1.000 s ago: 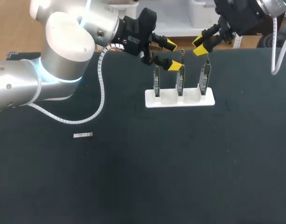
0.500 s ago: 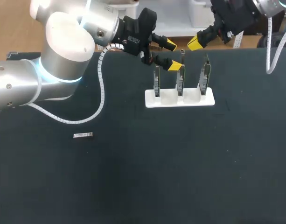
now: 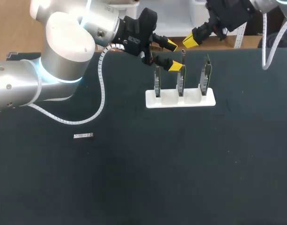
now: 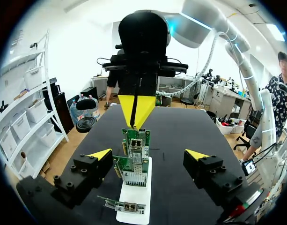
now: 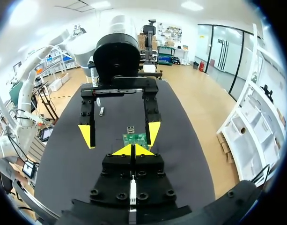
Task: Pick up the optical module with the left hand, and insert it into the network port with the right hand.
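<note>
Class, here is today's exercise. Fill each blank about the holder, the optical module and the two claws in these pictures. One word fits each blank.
1. The white holder carries ___ upright circuit boards.
2. The optical module lies on the black table, to the robot's ___ of the holder.
3. The left claw, near the boards, has its fingers ___.
4. The right claw has its yellow tips pressed together, so it is ___.

Missing words: three; left; open; shut.

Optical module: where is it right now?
In the head view the optical module lies alone on the left side of the table, near the looping white cable, far from the white stand.
</note>
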Available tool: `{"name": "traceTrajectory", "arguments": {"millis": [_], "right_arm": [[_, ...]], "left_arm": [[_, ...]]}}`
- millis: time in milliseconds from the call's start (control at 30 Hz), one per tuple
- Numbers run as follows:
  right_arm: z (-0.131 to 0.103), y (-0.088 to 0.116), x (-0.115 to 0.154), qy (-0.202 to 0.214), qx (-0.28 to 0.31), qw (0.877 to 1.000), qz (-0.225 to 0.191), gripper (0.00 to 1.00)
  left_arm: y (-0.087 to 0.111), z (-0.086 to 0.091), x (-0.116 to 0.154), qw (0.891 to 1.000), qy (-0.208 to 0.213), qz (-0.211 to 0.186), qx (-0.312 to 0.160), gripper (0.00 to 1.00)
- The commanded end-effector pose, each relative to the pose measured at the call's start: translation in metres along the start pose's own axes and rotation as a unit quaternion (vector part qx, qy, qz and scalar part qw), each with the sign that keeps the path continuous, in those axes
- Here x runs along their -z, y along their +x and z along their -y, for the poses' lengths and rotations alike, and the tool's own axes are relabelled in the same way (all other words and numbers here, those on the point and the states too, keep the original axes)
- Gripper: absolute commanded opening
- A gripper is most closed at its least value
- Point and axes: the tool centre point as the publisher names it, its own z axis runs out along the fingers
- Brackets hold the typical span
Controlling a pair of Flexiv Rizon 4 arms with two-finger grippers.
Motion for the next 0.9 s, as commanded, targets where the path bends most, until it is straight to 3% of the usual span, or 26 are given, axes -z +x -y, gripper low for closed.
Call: {"name": "traceTrajectory", "arguments": {"millis": [33,900], "right_arm": [[0.001,-0.002,-0.002,-0.003,0.001,1.000,0.000,0.00],[0.002,0.006,-0.014,-0.024,-0.012,1.000,-0.005,0.00]], "left_arm": [[0.000,-0.001,0.000,1.000,0.001,-0.001,0.000,1.00],[0.000,-0.001,0.000,1.000,0.001,-0.001,0.000,1.00]]}}
